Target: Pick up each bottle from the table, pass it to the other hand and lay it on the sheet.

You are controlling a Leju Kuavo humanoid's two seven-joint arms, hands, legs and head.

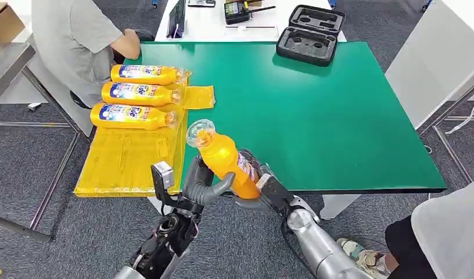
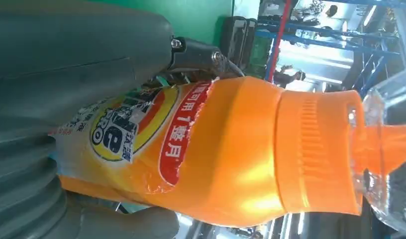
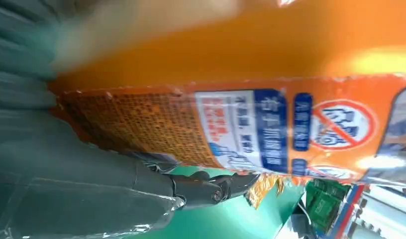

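An orange bottle [image 1: 223,158] with a clear cap stands tilted above the green table's [image 1: 327,122] near edge, cap pointing up and to the left. My left hand [image 1: 201,185] grips its lower body from the left, and my right hand [image 1: 264,190] holds it from the right. The left wrist view shows the bottle [image 2: 231,149] lying against my left hand [image 2: 66,64], thumb beneath it. In the right wrist view the label [image 3: 270,129] rests on my right hand [image 3: 91,174]. Three more orange bottles [image 1: 140,93] lie side by side on the yellow sheet [image 1: 124,157].
A black foam case [image 1: 310,26] sits at the table's far edge. One person [image 1: 78,40] sits at the far left beside the sheet, and another person [image 1: 449,238] is at the near right. A grey table [image 1: 8,64] stands on the left.
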